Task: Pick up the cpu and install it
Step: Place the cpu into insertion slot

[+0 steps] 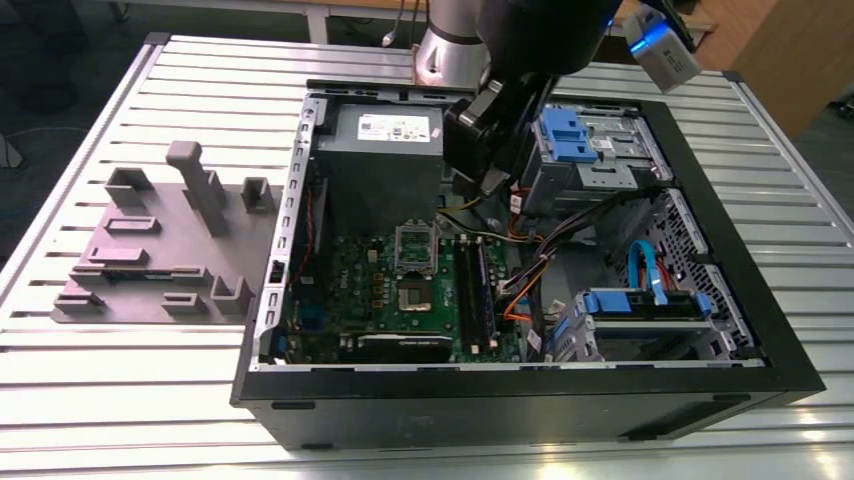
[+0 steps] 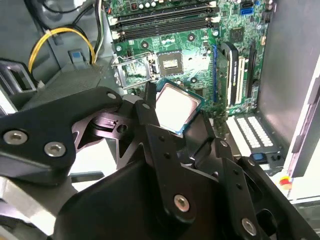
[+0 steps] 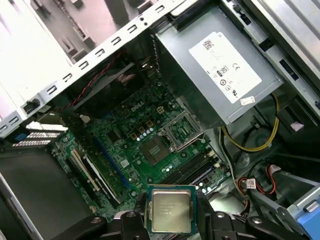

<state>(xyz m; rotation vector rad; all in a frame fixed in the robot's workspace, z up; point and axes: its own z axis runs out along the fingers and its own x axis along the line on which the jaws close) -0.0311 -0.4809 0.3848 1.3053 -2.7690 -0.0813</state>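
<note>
The cpu (image 3: 171, 210) is a small square chip with a silver-grey top, and my gripper (image 3: 171, 222) is shut on its edges. The second wrist view has the cpu (image 2: 176, 106) between the black fingers (image 2: 149, 112), held in the air above the green motherboard (image 2: 200, 45). The open socket (image 3: 154, 149) lies on the board with its metal frame (image 3: 184, 131) flipped up beside it. In the exterior view my gripper (image 1: 470, 178) hangs inside the open computer case, above the socket (image 1: 418, 296) and toward the case's back.
A grey power supply box (image 1: 384, 140) with a white label sits next to the socket. Memory sticks (image 1: 475, 290), loose cables (image 1: 534, 270) and blue drive bays (image 1: 582, 135) crowd the exterior view's right. A grey fixture block (image 1: 147, 250) stands on the slatted table outside the case.
</note>
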